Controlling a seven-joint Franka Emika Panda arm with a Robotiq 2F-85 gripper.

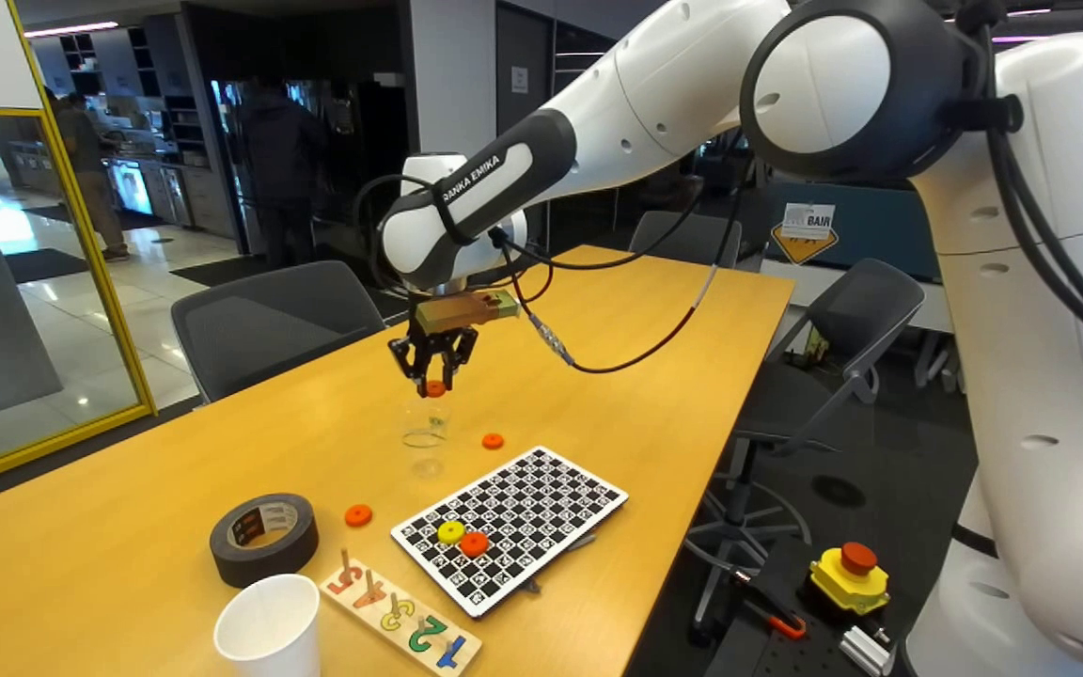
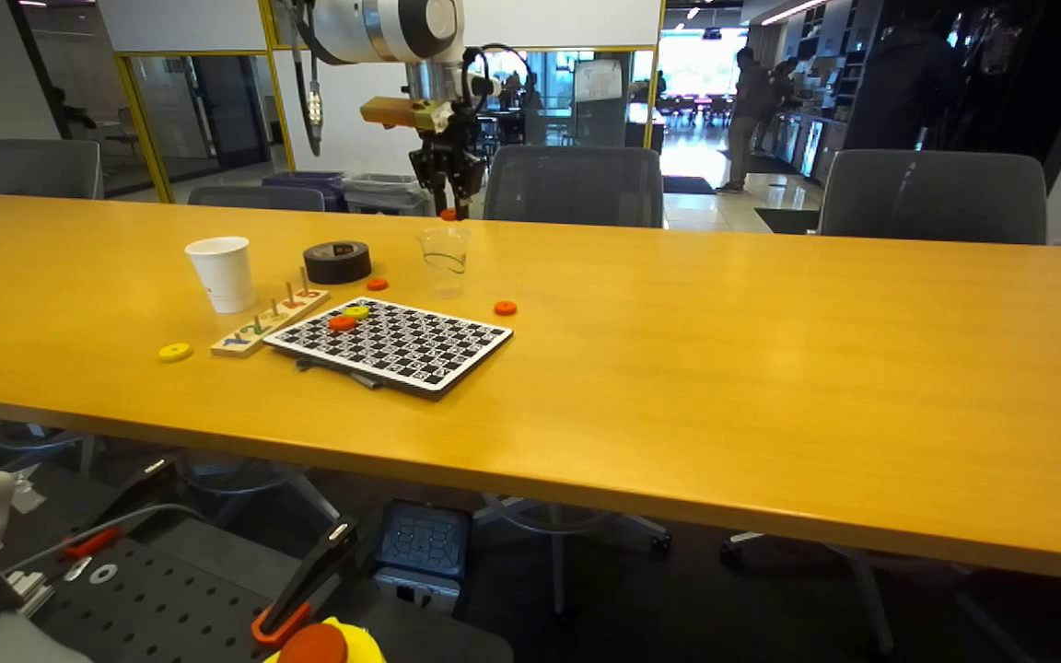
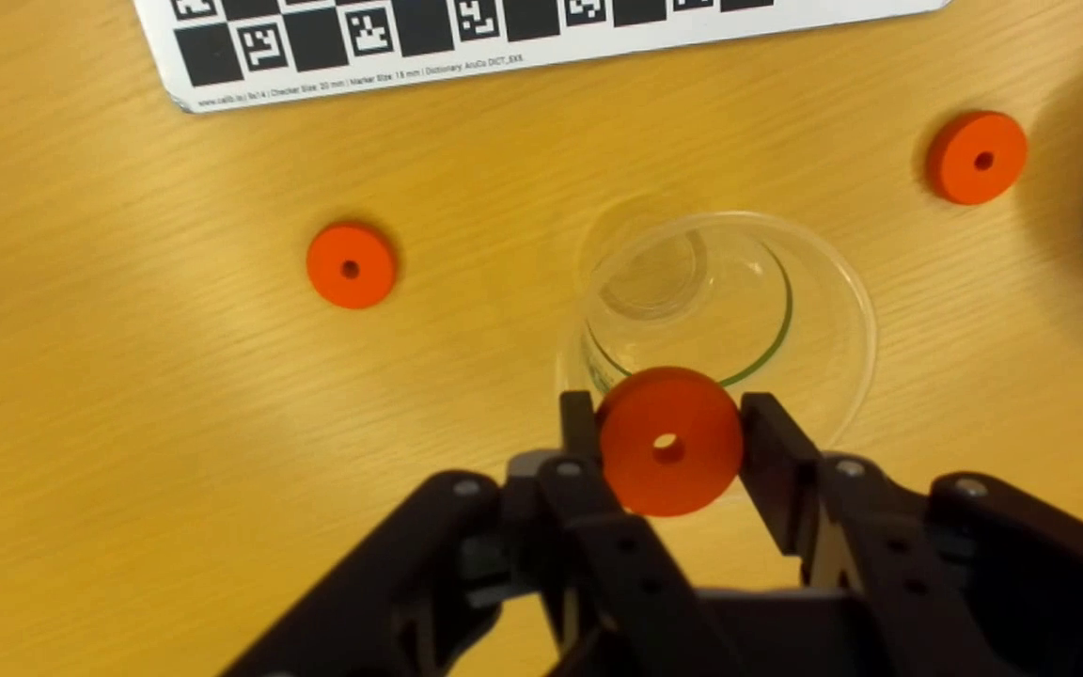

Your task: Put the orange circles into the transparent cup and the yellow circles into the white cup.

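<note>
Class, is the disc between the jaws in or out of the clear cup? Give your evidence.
Out. Both exterior views show the orange disc held between the jaws, above the rim of the clear cup.

We point our Robotiq gripper (image 3: 671, 434) down, its fingers (image 3: 779, 475) clamped in a grip. Above them slopes our Panda forearm (image 1: 612, 108).

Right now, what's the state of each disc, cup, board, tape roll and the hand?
Checkerboard: face up
Clear plastic cup: upright, no disc visible inside
Held orange disc: above that cup
Hand: closed on that disc
White cup: upright, inner bottom hidden
Loose orange discs: two on table, one on checkerboard
Yellow discs: one on table, one on checkerboard
Black tape roll: lying flat
Number peg board: flat, holding no discs
</note>
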